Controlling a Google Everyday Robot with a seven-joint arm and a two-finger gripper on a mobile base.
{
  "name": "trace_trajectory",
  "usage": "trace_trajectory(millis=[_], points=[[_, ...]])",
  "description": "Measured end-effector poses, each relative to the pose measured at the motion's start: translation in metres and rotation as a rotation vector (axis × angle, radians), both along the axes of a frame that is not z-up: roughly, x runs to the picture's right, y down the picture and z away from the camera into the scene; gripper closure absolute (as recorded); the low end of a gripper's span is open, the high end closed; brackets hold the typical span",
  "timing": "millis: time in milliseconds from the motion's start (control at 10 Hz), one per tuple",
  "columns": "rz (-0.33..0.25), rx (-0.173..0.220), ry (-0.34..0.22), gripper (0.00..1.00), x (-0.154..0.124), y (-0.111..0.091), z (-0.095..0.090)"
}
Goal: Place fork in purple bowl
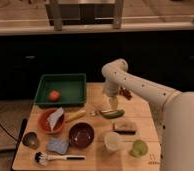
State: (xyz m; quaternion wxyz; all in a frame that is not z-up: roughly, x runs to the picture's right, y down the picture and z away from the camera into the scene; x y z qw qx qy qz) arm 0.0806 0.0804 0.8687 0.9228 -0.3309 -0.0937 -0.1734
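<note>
The fork [75, 116] is a small silvery piece lying on the wooden table between the orange bowl [50, 121] and the green vegetable [112, 114]. The purple bowl [81, 135] stands empty just in front of the fork. My gripper [111, 104] points down over the fork's handle, next to the green vegetable and behind and to the right of the purple bowl.
A green tray [65, 80] holding a red-orange ball [53, 95] sits at the back left. At the front are a grey metal cup [30, 140], blue sponge [57, 146], black-handled brush [60, 158], white cup [112, 141], green cup [138, 147] and brown block [124, 127].
</note>
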Motion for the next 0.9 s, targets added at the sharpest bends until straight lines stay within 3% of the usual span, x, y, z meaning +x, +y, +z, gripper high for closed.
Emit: trace_trajectory(millis=[400,900], points=[[0.003,0.022,0.004,0.2,-0.025,0.0,0.031],[0.051,0.025,0.02,0.2,-0.017,0.017,0.05]])
